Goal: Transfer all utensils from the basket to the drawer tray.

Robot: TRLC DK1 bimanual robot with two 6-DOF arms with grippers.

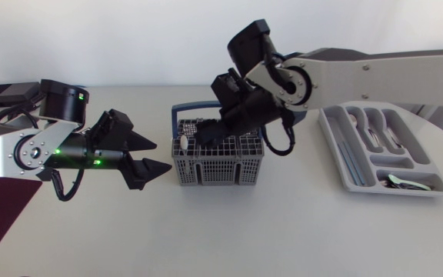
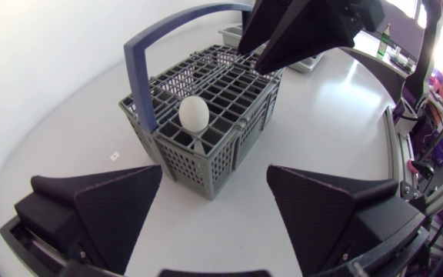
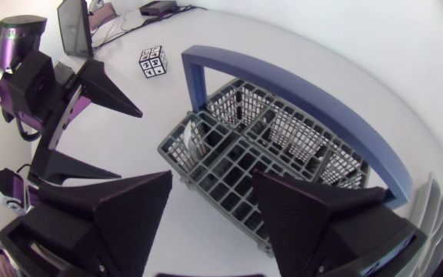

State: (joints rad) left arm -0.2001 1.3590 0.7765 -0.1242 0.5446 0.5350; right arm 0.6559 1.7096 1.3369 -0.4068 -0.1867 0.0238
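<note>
While the right arm stretches in long and level from beyond the drawer tray (image 1: 343, 165), its wrist bends down and its pincer (image 1: 206, 132) hangs directly over the basket (image 1: 220, 168). And look at that pincer in its own wrist view (image 3: 211, 185): the two broad fingers are spread wide with nothing between them, the grid of compartments showing below the gap. It grips nothing, and I cannot tell whether a fingertip grazes the rim.

One white spoon (image 2: 194, 114) stands upright, bowl up, in a corner compartment of the basket, on the side facing the left arm, close to a foot of the blue handle (image 2: 141, 61).

Over to the left arm: it lies low across the table (image 1: 283, 231), forearm almost flat, pincer (image 1: 164, 153) aimed straight at the basket and still moving just beside it, apart from the wall. Its fingers are spread wide too, and empty.

On the far side of the basket from that arm sits the drawer tray, pale cutlery (image 1: 375, 135) lying in its compartments.
</note>
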